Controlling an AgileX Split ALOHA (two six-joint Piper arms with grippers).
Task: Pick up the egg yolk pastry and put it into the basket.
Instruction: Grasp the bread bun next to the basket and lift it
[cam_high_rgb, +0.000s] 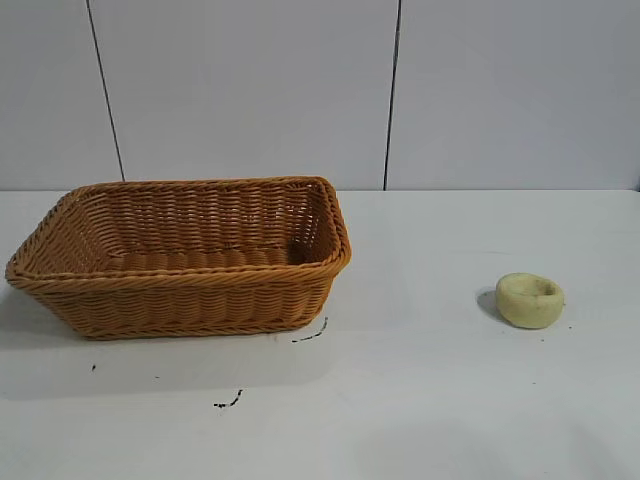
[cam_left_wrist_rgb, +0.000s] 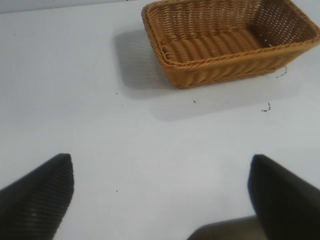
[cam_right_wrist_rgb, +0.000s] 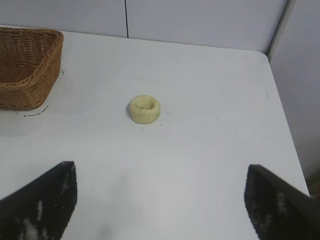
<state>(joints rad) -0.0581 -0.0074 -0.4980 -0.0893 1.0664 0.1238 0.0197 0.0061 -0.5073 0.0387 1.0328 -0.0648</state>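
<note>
Egg yolk pastry (cam_high_rgb: 530, 300) sits on the white tabletop (cam_high_rgb: 420, 400), well apart from the basket (cam_high_rgb: 180, 255), which is off to the left. Left claw (cam_left_wrist_rgb: 160, 195) spread wide above bare tabletop near basket. Right claw (cam_right_wrist_rgb: 160, 200) spread wide, pastry ahead of it, not touching

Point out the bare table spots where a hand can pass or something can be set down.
Widest free patch: the table between the basket and the egg yolk pastry. The strip in front of both is bare too. The basket's floor is empty. Nothing looks crowded. The left gripper and right gripper hang open.
</note>
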